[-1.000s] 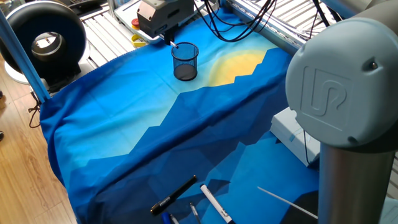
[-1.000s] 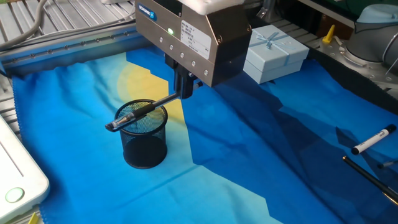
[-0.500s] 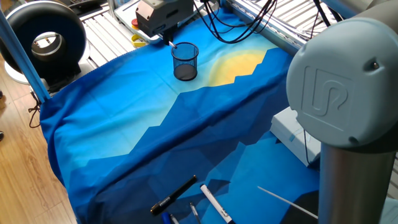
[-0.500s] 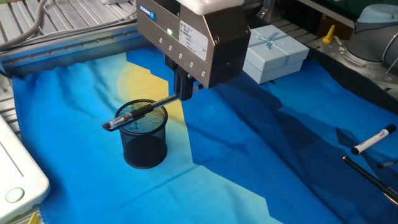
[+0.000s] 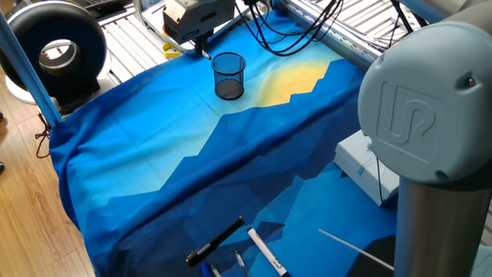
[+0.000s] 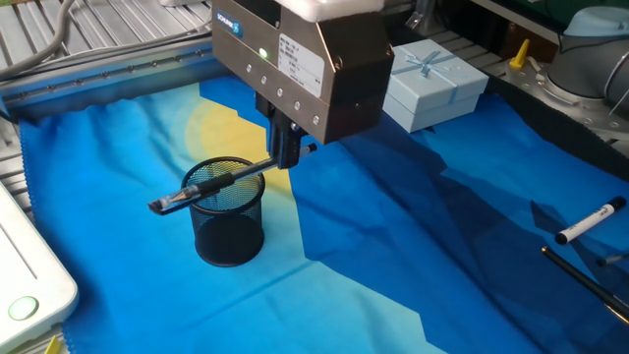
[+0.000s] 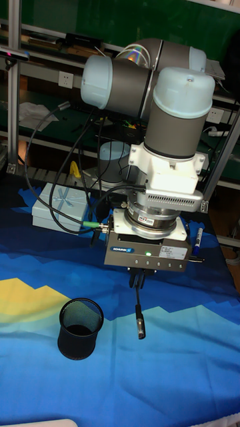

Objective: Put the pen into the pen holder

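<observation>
My gripper (image 6: 287, 157) is shut on one end of the pen (image 6: 211, 184), a slim barrel with dark ends that slants slightly downward. In the other fixed view the pen crosses above the rim of the pen holder (image 6: 228, 211), a black mesh cup standing upright on the blue cloth, and its free end reaches past the cup's left side. The tall fixed view shows the pen (image 7: 139, 313) under the gripper (image 7: 137, 285), to the right of the pen holder (image 7: 80, 328). From the one fixed view, the gripper (image 5: 201, 48) sits just behind the pen holder (image 5: 229, 75).
A pale blue gift box (image 6: 432, 79) stands behind the gripper. A white marker with a black cap (image 6: 590, 221) lies at the right edge. A thick black marker (image 5: 215, 241) and a white marker (image 5: 265, 251) lie near the cloth's front edge. A white box (image 6: 29, 285) sits at the left.
The gripper has shifted a little to the left in the other fixed view, carrying the pen with it. The pen's free end now reaches further past the cup's left side.
</observation>
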